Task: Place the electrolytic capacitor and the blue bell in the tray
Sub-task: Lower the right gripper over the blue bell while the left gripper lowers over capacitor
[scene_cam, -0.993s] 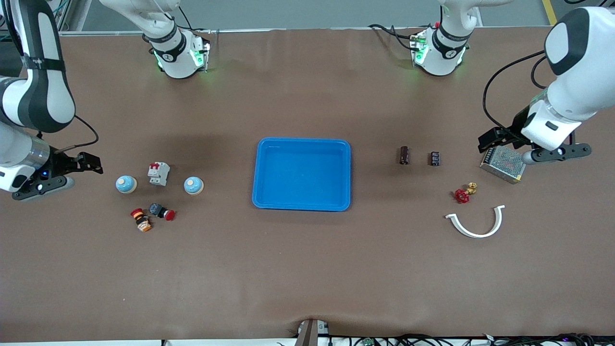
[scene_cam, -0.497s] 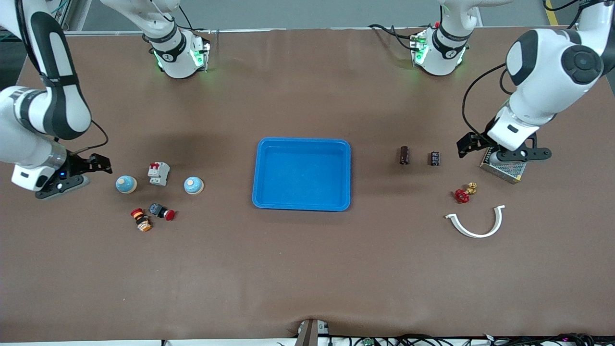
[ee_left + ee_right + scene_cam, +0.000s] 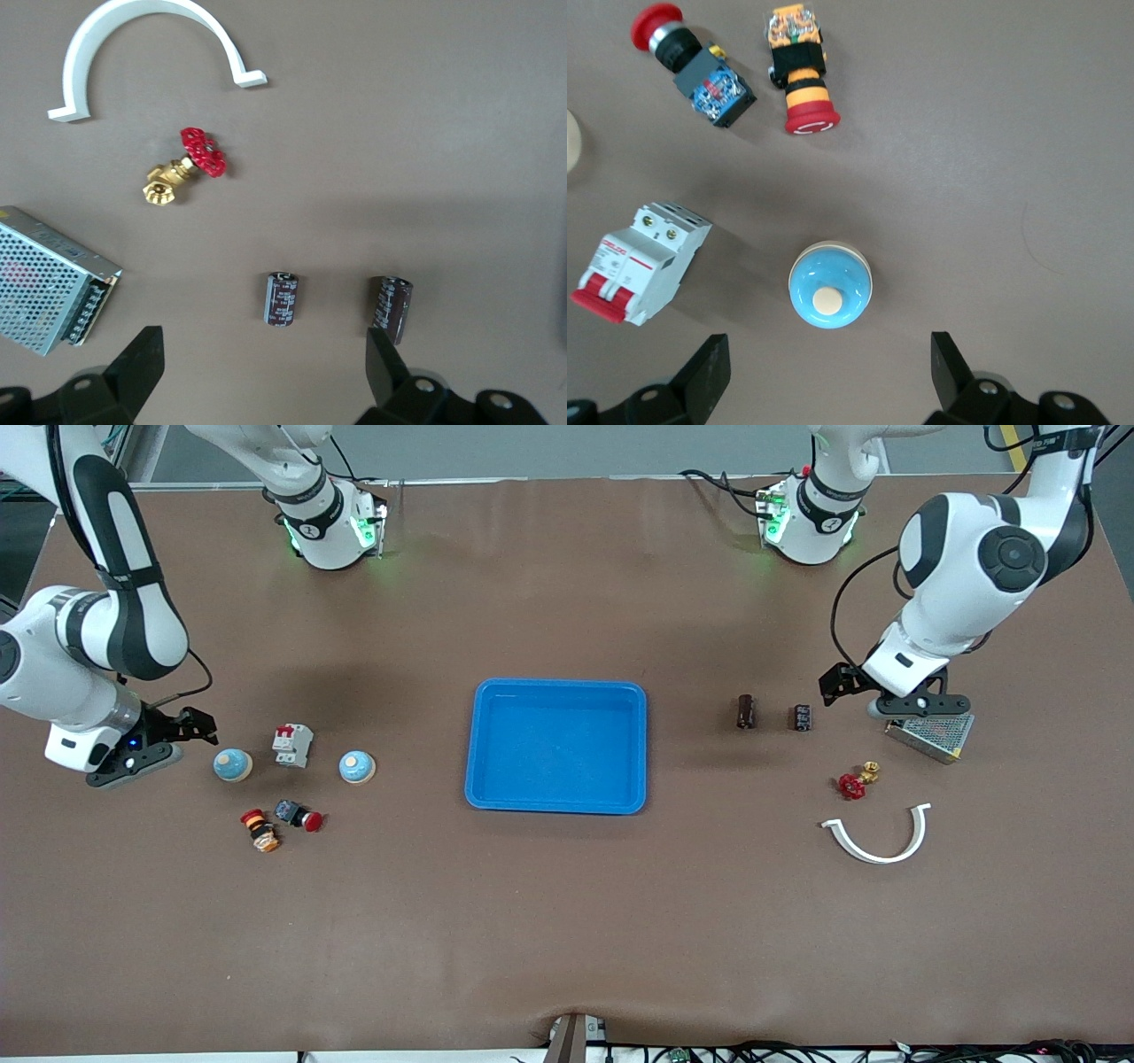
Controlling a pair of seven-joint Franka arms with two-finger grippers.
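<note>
The counter (image 3: 567,921) looks matt brown, the tray (image 3: 556,802) smooth glossy plastic. The power supply (image 3: 44,274) shows perforated metal; the valve (image 3: 182,173) looks brass.

A brown mat-covered table (image 3: 567,921) fills the front view. A grey floor strip (image 3: 567,450) is seen above its top edge; cables (image 3: 797,1051) are strung along its lower edge.

circuit breaker (image 3: 640,263): small brand print on its white face, too fine to read | capacitors (image 3: 282,298): pale sleeve markings, unreadable | no other text legible
</note>
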